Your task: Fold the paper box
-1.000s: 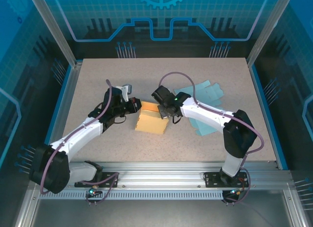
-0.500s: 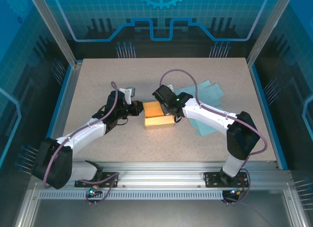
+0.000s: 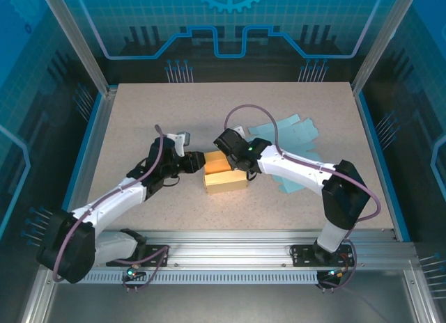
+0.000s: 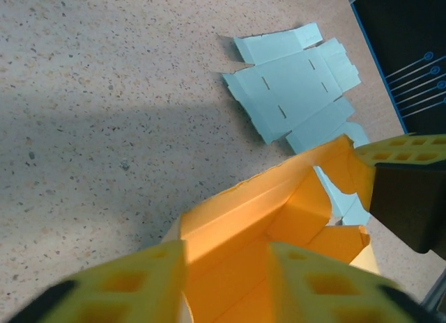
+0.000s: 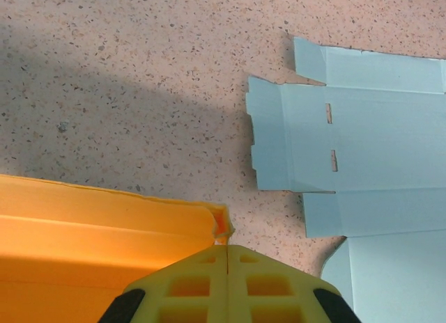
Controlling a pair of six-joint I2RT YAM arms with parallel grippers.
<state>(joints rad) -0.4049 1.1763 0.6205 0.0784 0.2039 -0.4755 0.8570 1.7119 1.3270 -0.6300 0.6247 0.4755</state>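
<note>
Speckled tabletop (image 3: 139, 114) held a half-raised orange box (image 3: 224, 178) mid-frame; right gripper (image 5: 226, 250) pinched its wall, left gripper (image 4: 226, 267) spread; flaps needed tucking next.

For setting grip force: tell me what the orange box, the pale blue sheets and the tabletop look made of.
The orange box: thin card or stiff paper, matte; sharp creases, thin edges. The pale blue sheets: likely the same card, matte; flat, die-cut slots and flaps. The tabletop: hard speckled surface, perhaps laminate or composite.

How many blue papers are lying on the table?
2. One blue paper lies flat beyond the right arm; the other blue paper pokes out nearer, partly under that arm. More could be hidden beneath it.
</note>
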